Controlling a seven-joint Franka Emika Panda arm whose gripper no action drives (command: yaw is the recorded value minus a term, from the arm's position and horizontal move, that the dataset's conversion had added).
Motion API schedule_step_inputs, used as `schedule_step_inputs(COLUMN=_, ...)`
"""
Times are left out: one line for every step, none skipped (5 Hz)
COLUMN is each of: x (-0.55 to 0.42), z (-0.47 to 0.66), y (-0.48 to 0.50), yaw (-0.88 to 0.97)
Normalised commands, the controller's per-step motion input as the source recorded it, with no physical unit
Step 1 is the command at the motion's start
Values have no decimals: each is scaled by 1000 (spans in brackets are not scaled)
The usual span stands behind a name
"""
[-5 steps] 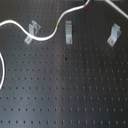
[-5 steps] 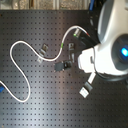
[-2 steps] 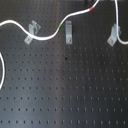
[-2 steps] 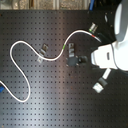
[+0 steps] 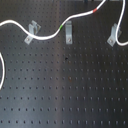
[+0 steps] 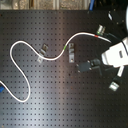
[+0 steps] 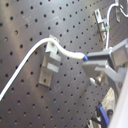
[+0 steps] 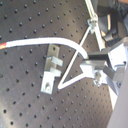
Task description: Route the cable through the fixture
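The gripper (image 7: 95,66) pinches the white cable (image 7: 65,51) partway along, just beside a metal clip fixture (image 7: 49,62); open black pegboard (image 7: 25,30) lies beyond it.

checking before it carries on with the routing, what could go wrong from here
The cable only lies across the first clip, so a pull from the gripper might lift it out of that clip. The third clip looks narrow, and the cable could ride over it. The slack loop could snag when dragged.
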Motion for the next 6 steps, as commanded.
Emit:
schedule_step_inputs(x=72, z=514, y=-206, yaw=-651)
schedule_step_inputs(x=10, z=193, y=-17, yaw=-506)
schedule_step_inputs(x=-43, z=287, y=216, yaw=-280)
schedule_step_inputs(x=-126, z=365, y=379, yaw=-134)
schedule_step_inputs(x=-215, z=320, y=316, yaw=-40)
schedule_step_inputs(x=-203, z=296, y=168, yaw=-160)
